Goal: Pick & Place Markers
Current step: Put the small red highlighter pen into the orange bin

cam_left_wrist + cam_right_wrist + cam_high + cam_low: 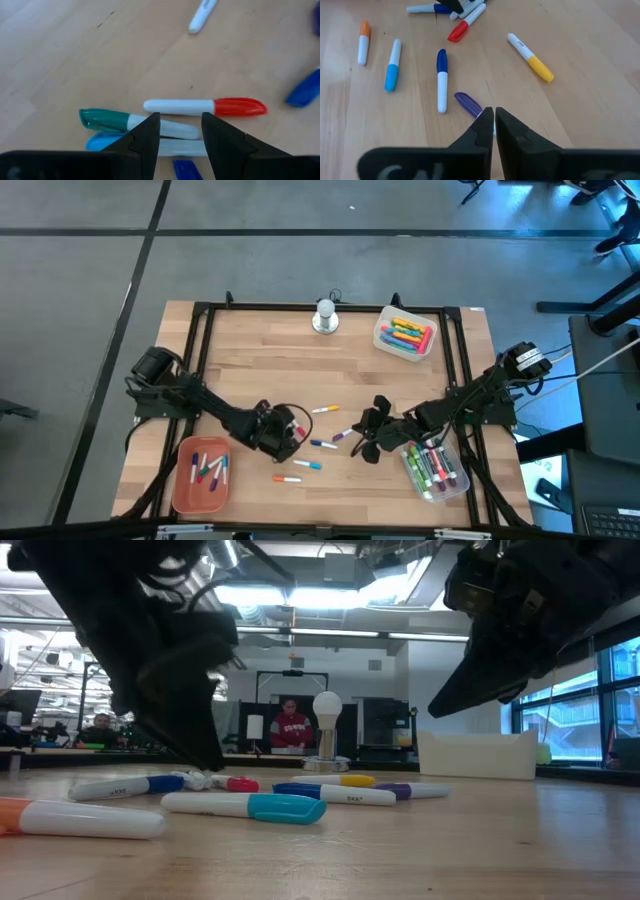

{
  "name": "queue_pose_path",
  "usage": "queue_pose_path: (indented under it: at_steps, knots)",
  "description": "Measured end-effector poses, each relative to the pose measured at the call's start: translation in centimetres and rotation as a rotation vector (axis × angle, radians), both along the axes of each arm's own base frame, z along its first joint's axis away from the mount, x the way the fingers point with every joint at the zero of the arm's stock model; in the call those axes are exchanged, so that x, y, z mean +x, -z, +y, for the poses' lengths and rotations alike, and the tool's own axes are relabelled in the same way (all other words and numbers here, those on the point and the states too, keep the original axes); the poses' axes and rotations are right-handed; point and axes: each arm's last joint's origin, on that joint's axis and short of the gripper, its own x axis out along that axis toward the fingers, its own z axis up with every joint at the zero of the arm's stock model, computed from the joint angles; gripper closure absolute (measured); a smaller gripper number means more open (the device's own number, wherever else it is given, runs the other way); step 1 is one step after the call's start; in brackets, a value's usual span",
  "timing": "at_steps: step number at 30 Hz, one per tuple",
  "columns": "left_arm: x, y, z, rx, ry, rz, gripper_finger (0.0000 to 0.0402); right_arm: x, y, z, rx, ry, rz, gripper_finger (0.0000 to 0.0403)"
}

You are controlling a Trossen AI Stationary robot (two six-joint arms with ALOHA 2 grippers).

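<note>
Several loose markers lie flat mid-table (320, 442). My left gripper (288, 430) is low at their left end, open (181, 125). Its fingers stand over the white barrels of a green-capped marker (107, 120) and a light-blue-capped one (100, 142). A red-capped marker (205, 106) lies just beyond the tips. My right gripper (368, 435) is shut (494, 117) and hangs above the table (445, 705). It is over the barrel of a purple-capped marker (468, 104). My left gripper slants down from the table's left, its open fingers (145, 137) lying across the barrels of the green-capped and light-blue-capped markers. The fingers hide the spot under their tips, so I cannot tell whether they touch either marker. Both markers lie flat on the table.
An orange tray (178, 480) with several markers sits at the near left. A clear bin (458, 480) of markers is at the near right, under the right arm. Another bin (382, 340) stands far right, beside a silver-white knob (325, 317). People sit in the room behind (290, 728).
</note>
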Motion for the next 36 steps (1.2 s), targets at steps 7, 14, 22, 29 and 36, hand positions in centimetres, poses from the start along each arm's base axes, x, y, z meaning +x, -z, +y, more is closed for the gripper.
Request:
queue_pose_path:
  at_steps: [7, 14, 22, 29, 36]
  knots:
    - [0.1, 0.6, 0.0, -0.005, -0.005, 0.021, 0.0238, 0.0, 0.0, 0.0, 0.016, 0.011, -0.003, 0.0382]
    - [-0.1, 0.0, 0.1, -0.032, 0.028, 0.046, 0.0222, 0.0, 0.0, 0.0, -0.009, 0.001, -0.002, 0.0382]
    - [-0.1, -0.1, 0.0, 0.022, 0.213, 0.125, 0.0231, 0.0, 0.0, 0.0, -0.01, 0.002, -0.002, 0.0382]
    - [2.2, -1.9, 1.0, 0.007, 0.525, 0.191, 0.0229, 0.0, 0.0, 0.0, -0.011, 0.002, -0.002, 0.0382]
    - [3.3, -2.1, 3.7, -0.085, 0.784, 0.238, 0.0228, 0.0, 0.0, 0.0, -0.01, 0.002, -0.002, 0.0382]
